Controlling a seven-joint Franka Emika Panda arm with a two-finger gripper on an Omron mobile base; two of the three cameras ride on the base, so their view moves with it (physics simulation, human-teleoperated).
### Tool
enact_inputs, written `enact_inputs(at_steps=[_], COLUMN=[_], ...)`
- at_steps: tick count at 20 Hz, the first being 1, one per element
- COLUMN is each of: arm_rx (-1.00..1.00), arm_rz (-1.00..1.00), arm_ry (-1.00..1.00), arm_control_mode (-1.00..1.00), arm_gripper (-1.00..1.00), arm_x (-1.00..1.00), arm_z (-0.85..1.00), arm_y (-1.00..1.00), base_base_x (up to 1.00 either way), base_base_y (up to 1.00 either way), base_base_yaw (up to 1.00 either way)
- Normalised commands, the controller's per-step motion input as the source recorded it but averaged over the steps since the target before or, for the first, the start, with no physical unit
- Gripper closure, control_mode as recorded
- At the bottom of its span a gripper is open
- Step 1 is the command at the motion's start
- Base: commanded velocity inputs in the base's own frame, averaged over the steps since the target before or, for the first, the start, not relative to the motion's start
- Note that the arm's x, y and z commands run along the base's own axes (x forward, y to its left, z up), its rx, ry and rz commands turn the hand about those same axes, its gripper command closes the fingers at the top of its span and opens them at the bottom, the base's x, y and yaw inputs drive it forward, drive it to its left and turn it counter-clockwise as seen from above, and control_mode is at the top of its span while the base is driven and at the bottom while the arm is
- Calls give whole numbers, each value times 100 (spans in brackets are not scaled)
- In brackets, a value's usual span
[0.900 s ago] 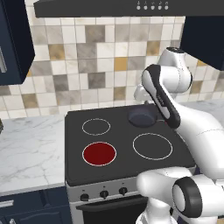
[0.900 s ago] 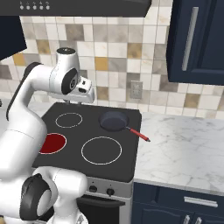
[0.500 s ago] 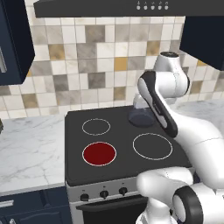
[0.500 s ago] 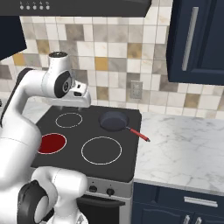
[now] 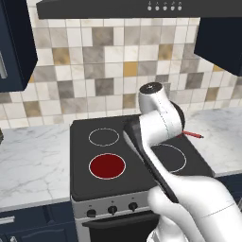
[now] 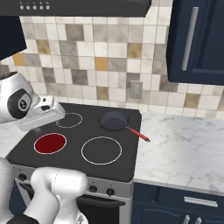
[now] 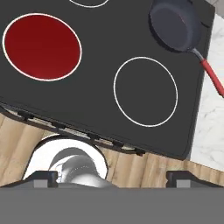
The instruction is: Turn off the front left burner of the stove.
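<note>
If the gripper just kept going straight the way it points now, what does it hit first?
Probably the stove top. The hand view looks down on the black glass between the glowing front left burner and the empty ring beside it, near the front edge. Depth is unclear; the fingers look spread with nothing between them.

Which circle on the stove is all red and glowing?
The front left burner on the stove. It is filled deep red, while the front right ring and the back left ring are just empty white outlines, and a dark pan covers the back right spot.
</note>
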Motion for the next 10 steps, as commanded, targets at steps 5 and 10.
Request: enact_inputs(at_steps=[5, 10], arm_rx=[-28, -21], arm_rz=[20, 17], arm_ry=[-2, 1], arm_control_mode=[-100, -100], arm_gripper=[-100, -100], arm_x=[-59, -33], arm_z=[-12, -13], arm_y=[58, 58], base_base_x=[0, 0], base_base_y=[0, 0], base_base_yaw=[0, 0])
